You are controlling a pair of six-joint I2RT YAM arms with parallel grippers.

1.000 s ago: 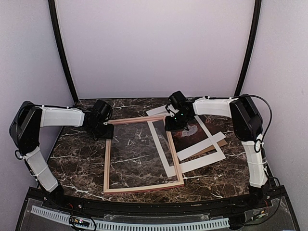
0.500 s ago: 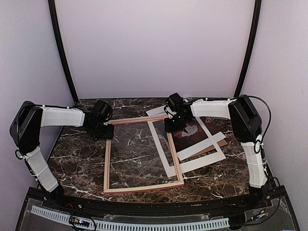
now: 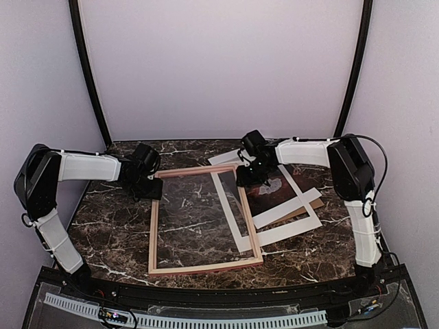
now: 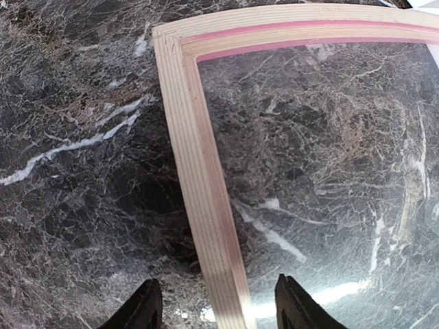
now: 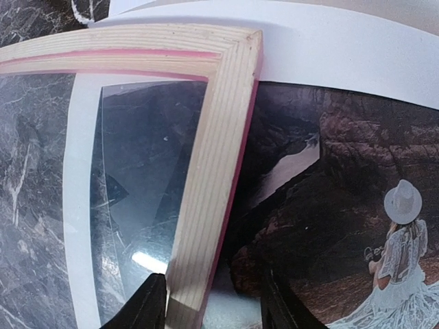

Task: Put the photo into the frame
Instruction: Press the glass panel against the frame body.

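Pale wood rail of the frame (image 4: 199,178) is passing untouched between the spread jaws of the left pincer (image 4: 218,305). The right pincer (image 5: 209,301) is standing open astride the opposite rail; the photo (image 5: 329,205) is lying beneath and rightward of it.

Soft, even light from above fills the top view, and the marble table (image 3: 110,226) carries only faint shadows. Both wrist views are sharp but slightly dim, with white glare patches on the glass pane (image 4: 309,171) near their lower edges.
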